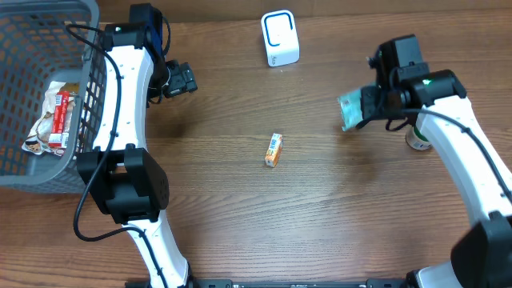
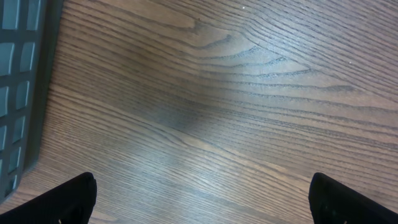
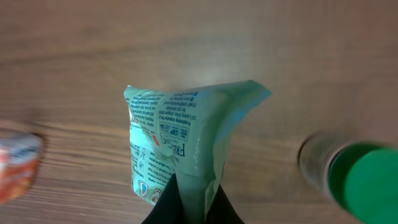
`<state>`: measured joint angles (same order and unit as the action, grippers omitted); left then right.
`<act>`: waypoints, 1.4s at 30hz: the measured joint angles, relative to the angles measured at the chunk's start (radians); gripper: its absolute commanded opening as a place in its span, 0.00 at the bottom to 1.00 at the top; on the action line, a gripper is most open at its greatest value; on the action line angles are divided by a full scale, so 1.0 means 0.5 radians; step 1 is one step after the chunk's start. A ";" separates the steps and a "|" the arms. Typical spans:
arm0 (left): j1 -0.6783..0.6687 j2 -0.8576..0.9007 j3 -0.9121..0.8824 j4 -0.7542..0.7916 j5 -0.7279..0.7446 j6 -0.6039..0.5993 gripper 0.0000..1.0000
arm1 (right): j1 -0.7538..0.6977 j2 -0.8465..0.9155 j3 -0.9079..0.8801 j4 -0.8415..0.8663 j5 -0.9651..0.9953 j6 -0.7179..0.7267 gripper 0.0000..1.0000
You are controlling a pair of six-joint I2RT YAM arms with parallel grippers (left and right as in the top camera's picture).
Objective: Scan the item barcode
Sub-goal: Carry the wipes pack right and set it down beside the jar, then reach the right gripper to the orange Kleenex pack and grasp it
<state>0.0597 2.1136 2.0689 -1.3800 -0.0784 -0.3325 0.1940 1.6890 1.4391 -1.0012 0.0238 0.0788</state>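
A pale green printed packet (image 3: 180, 143) hangs above the table, pinched at its lower edge by my right gripper (image 3: 189, 202), which is shut on it. From overhead the packet (image 1: 350, 112) is at the right, well right of and nearer than the white scanner (image 1: 280, 38) standing at the far middle. Small print covers the packet's visible face; its barcode is out of view. My left gripper (image 1: 182, 80) hovers open near the basket, its black fingertips (image 2: 71, 199) wide apart over bare wood with nothing between them.
A grey mesh basket (image 1: 24, 48) with snack packets (image 1: 52, 120) fills the far left; its wall (image 2: 22, 81) edges the left wrist view. A small orange box (image 1: 274, 150) lies mid-table. A green-capped bottle (image 1: 418, 138) stands under the right arm.
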 measured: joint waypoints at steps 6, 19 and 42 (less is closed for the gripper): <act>0.000 0.000 0.000 0.000 0.001 0.000 1.00 | -0.170 0.184 -0.153 0.033 -0.087 -0.021 0.04; 0.000 0.000 0.000 0.000 0.001 0.000 1.00 | -0.222 0.271 -0.192 0.052 -0.057 -0.030 0.65; 0.000 0.000 0.000 0.000 0.001 0.000 1.00 | 0.883 0.271 -0.369 0.734 -0.140 1.196 0.04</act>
<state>0.0597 2.1136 2.0689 -1.3800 -0.0780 -0.3325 0.6353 1.8244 1.2549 -0.6342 -0.0460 0.6765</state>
